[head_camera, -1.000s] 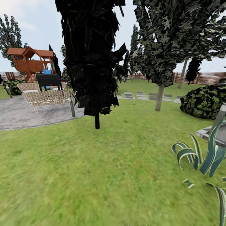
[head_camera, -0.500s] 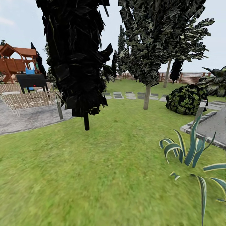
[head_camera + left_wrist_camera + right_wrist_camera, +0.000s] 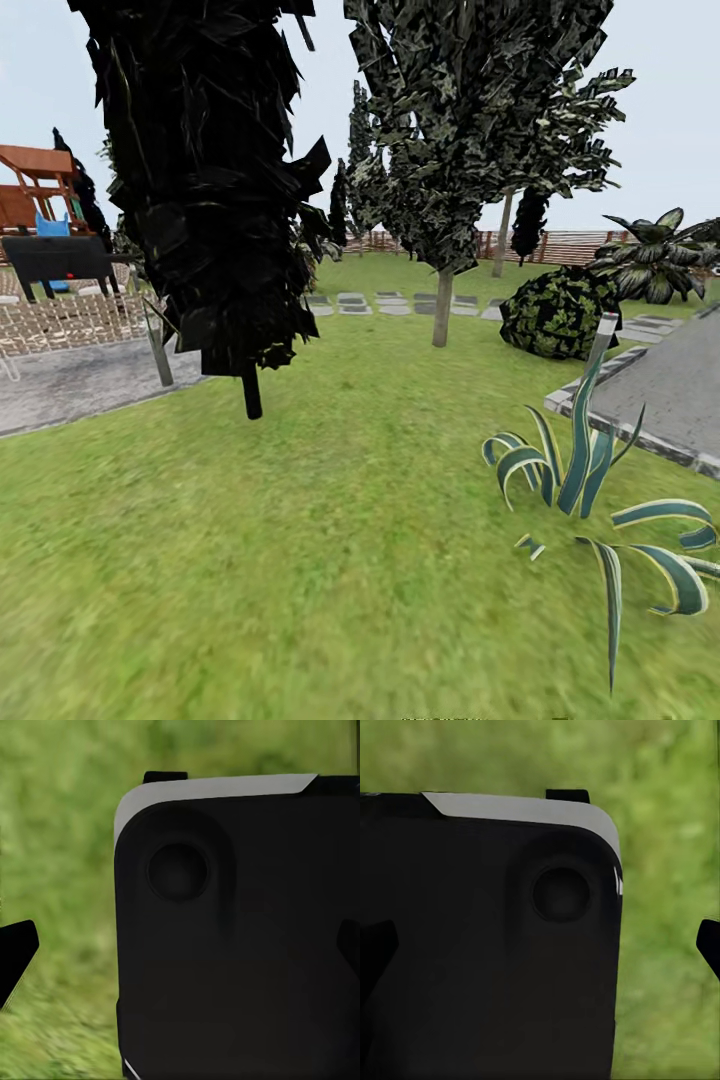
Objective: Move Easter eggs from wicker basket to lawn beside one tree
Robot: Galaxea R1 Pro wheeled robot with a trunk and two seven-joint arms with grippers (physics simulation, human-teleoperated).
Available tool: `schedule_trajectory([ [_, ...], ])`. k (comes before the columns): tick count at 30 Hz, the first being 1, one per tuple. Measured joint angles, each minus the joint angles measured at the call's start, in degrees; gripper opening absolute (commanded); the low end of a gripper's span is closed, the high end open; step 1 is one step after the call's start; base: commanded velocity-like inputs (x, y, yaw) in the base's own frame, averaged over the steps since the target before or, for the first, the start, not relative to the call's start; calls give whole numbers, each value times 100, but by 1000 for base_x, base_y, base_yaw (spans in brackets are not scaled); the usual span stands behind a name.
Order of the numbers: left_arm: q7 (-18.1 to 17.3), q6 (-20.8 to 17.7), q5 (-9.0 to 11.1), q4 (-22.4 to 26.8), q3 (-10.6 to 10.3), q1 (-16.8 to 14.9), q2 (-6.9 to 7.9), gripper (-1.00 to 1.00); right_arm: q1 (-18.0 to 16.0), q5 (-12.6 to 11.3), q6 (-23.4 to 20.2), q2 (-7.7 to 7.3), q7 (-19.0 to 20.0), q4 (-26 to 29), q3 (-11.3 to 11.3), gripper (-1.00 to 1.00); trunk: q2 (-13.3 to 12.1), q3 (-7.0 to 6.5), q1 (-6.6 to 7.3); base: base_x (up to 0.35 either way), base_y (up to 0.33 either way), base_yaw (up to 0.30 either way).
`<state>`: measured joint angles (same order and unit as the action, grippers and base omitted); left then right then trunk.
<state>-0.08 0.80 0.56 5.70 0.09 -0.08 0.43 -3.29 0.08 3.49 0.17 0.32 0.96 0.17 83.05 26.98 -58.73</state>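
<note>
The robot is facing open lawn [image 3: 330, 520], a pale-trunked tree [image 3: 442, 305] standing at center right; no basket or eggs are showing, so the task looks unstarted. Whether either gripper is released or clenched, I cannot tell.

A thin dark-trunked tree with black leaves [image 3: 205, 180] stands close ahead, and a striped agave-like plant [image 3: 590, 480] grows at the right beside a grey paved slab [image 3: 670, 390]. Farther back sit a round dark bush [image 3: 555, 312], grey stepping stones [image 3: 385, 303] and a wooden playset [image 3: 35, 190] off to the left.
</note>
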Motion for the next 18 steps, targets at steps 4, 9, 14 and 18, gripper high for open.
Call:
schedule_trajectory([
  [4, 0, 0, 0, 0, 0, 0, 0, 100, 0, 0, 0, 0, 0, 0, 0, 100, 0, 0, 0, 0, 0, -277],
  [9, 0, 0, 0, -1, 0, 0, 0, 100, -2, 0, 1, -3, -3, -2, 5, 100, 0, 0, 0, 0, 0, -94],
  [14, 0, 0, 0, -1, 0, 0, 1, 100, -2, 0, -3, 0, -8, -2, 8, 100, 0, 0, 0, 0, 0, -12],
  [18, 0, 0, 0, 0, 0, 0, 0, 100, 0, 0, -1, -5, -2, -1, 4, 100, 0, 0, 0, 0, 0, -177],
])
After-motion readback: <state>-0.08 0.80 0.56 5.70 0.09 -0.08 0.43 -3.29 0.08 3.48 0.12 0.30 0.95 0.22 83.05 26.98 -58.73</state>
